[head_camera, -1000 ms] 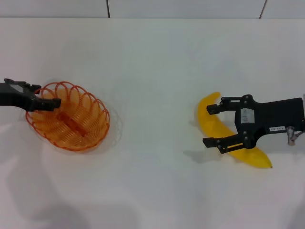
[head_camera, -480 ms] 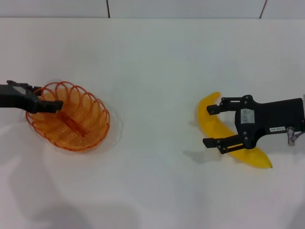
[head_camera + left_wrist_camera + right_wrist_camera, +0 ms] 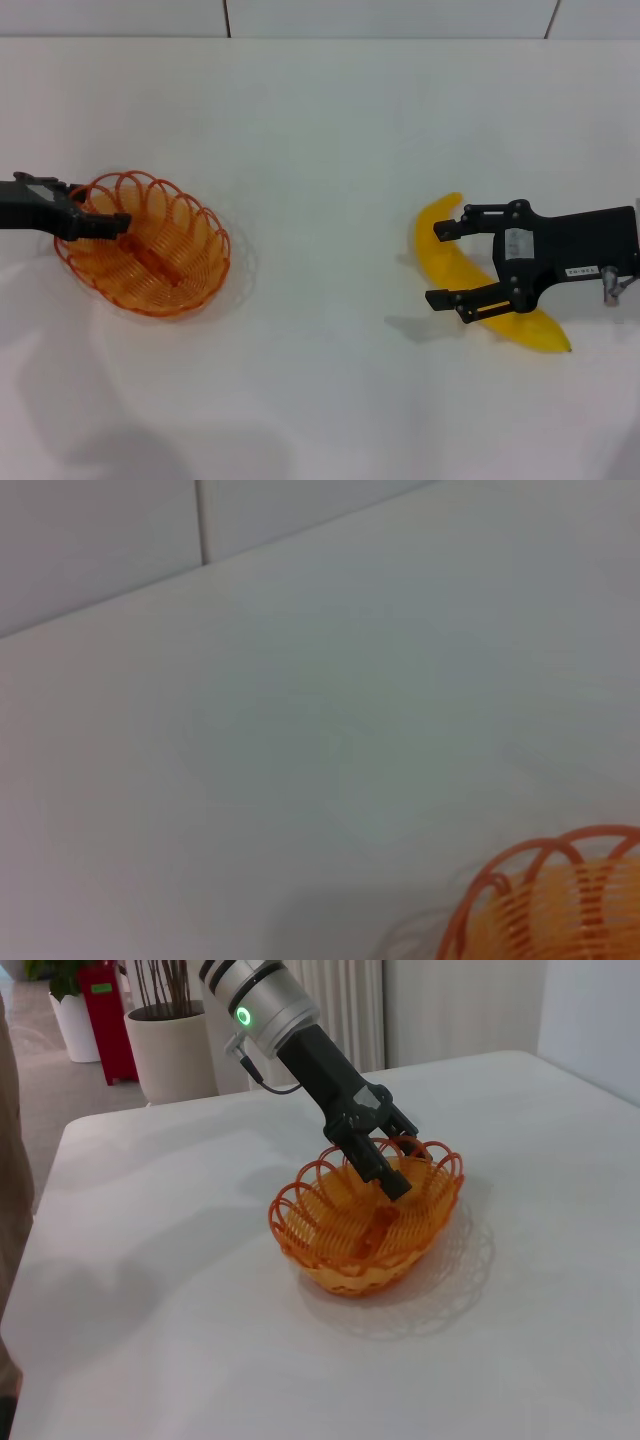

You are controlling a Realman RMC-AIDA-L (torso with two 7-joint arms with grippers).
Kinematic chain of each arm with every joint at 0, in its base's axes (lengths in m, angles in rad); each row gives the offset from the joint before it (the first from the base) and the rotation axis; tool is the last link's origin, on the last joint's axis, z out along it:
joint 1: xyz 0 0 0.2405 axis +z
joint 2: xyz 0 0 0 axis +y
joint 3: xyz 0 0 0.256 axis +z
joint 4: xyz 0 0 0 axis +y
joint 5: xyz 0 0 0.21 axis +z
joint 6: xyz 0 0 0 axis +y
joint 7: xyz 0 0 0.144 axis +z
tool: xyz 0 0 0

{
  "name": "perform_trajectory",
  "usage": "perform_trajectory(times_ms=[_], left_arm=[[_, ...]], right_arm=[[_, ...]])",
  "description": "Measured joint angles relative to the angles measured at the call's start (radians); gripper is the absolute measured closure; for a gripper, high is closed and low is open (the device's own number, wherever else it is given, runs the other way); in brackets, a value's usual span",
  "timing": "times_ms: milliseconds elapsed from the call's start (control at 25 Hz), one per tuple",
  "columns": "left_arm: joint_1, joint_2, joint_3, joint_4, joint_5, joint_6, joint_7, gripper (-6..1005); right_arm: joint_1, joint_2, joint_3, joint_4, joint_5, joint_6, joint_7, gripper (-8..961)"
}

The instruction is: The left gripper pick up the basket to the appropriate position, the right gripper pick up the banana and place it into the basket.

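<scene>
Your shallow oval basket of looped orange wire (image 3: 143, 245) sits on the white table (image 3: 320, 150), well over toward its left edge. The black two-fingered left gripper (image 3: 118, 224) comes in from that edge and its tip sits right at the basket's scalloped rim. In the right wrist view one finger (image 3: 385, 1174) clearly pokes down inside the bowl past the rim, and the jaws are open there, but the wire loops clutter the spot, so you can't quite confirm any contact. The left wrist view is no help: it only catches a corner of the rim (image 3: 545, 900) and bare tabletop, with none of its own fingers.

Over toward the table's right edge, the big smooth bright-yellow curved banana (image 3: 447, 258) lies flat. The black right gripper (image 3: 443, 262), on its black arm from the right, sits spread wide over the banana's middle, one finger on each side. Its fingers hide only parts of the fruit, so you still see the middle stretch between them, and the upper end and the pointed lower tip (image 3: 560, 345) poking out. The fingers hang over the peel without touching it. Nothing is clamped there.

Basket and banana are well apart, with bare table between them.
</scene>
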Motion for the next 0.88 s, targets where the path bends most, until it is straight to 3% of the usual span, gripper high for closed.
perform_trajectory(times_ms=[520,880], left_arm=[[0.0,-0.013,0.0,0.001,-0.004,-0.003,0.031,296],[-0.001,-0.014,0.0,0.008,-0.008,-0.002,0.033,672]], right_arm=[[0.004,0.0,-0.001,0.014,-0.012,0.0,0.002,60],[0.006,0.0,-0.001,0.014,-0.012,0.0,0.003,59]])
